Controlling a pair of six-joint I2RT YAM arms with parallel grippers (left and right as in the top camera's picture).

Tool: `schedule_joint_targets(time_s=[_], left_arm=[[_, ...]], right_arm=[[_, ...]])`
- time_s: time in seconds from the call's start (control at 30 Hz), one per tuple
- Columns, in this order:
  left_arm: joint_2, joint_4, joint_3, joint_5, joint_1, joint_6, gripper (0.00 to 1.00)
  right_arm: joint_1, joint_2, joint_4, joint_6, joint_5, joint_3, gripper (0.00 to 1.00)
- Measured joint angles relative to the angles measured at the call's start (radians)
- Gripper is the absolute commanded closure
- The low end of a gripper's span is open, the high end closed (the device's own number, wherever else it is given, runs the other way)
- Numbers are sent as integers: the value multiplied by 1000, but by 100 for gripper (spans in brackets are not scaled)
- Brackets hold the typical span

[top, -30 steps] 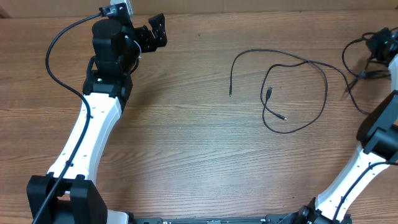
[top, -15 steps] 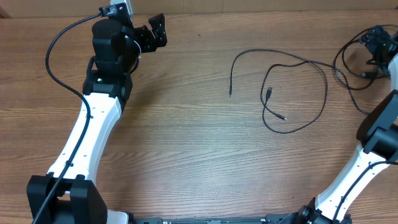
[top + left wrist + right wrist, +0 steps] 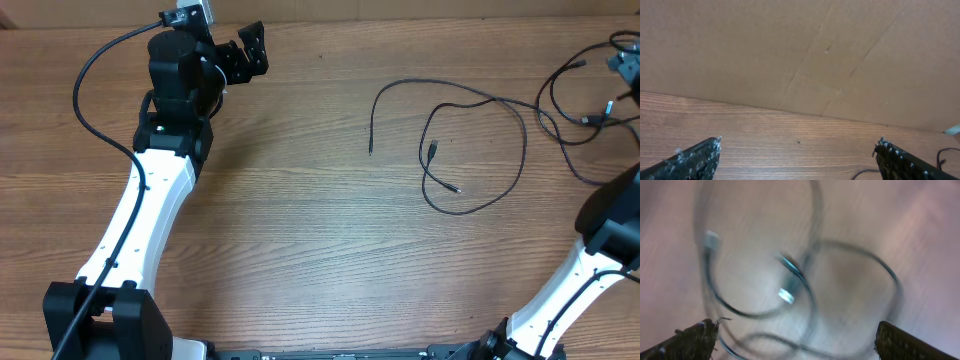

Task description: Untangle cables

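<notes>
Black cables [image 3: 524,150] (thin, looped) on woodgrain table [image 3: 300,230].

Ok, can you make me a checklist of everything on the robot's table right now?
Surface: wooden table, bare grain.
Job's things: thin black cords lie in loose crossing loops right of centre; more cords are looped together at the right edge, blurred in the right wrist view.
Clutter: nothing seen.
Grippers: left gripper open and empty, near the back edge; right gripper open and empty, above the loops at the right edge.
Cables: thick black arm cable curves beside the left arm.
Surroundings: cardboard wall behind the table.
</notes>
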Motion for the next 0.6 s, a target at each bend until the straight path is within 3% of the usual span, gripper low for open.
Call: schedule_joint_targets(time_s=[0.23, 0.4, 0.6], left_arm=[[0, 0, 0, 0, 0, -9, 0], [0, 0, 0, 0, 0, -9, 0], [0, -10, 0, 0, 0, -9, 0]], right_arm=[[-28, -2, -260, 240, 45, 1, 0], [-47, -2, -275, 357, 46, -32, 0], [-69, -2, -196, 423, -10, -209, 0]])
